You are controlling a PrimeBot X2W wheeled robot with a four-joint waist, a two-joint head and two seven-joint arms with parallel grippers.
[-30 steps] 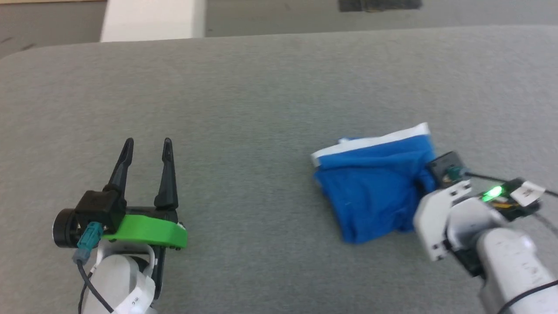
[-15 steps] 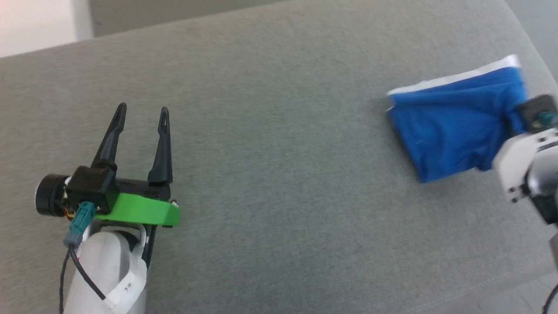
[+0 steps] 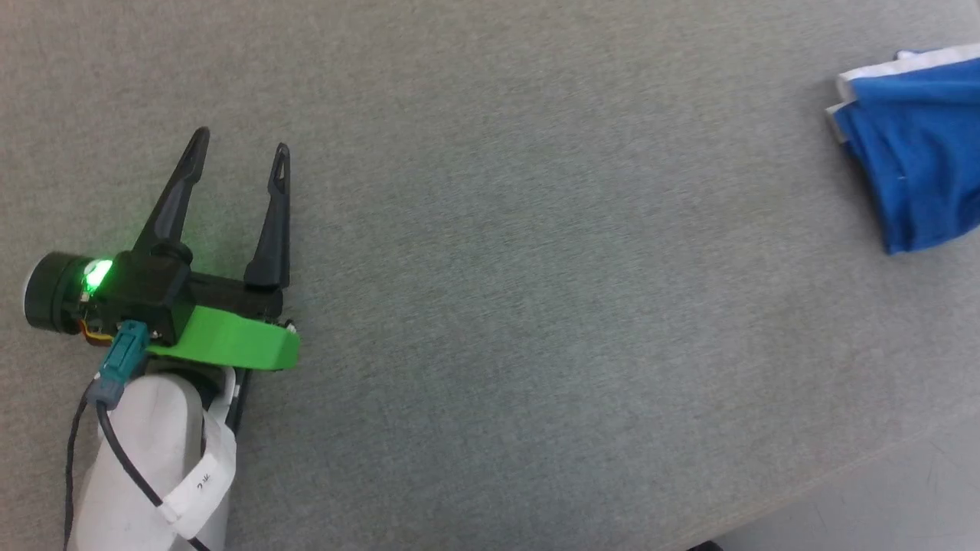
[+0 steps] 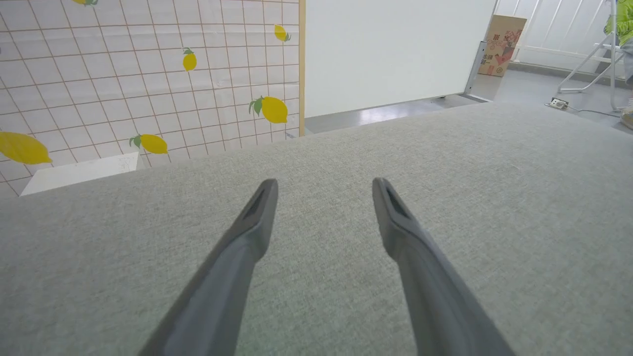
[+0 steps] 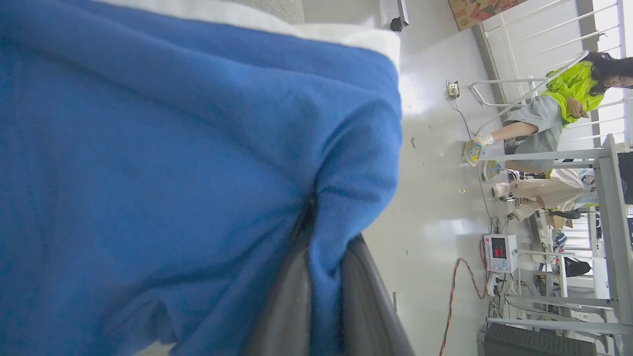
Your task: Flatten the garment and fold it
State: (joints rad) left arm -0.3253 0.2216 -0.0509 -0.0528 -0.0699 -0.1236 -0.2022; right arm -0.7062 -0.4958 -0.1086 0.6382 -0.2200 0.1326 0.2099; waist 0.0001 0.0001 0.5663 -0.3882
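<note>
Blue garment in right gripper

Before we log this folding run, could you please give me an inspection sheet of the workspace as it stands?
Surface: grey fabric-covered table, flat.
Job's things: blue garment with white band, folded into a compact packet.
Clutter: nothing seen.
Grippers: left end effector open, holding nothing; right end effector shut on a fold of the garment.
Cables: black cable along the left forearm; red cable on the floor.
Surroundings: lemon-patterned wall; seated person.
</note>
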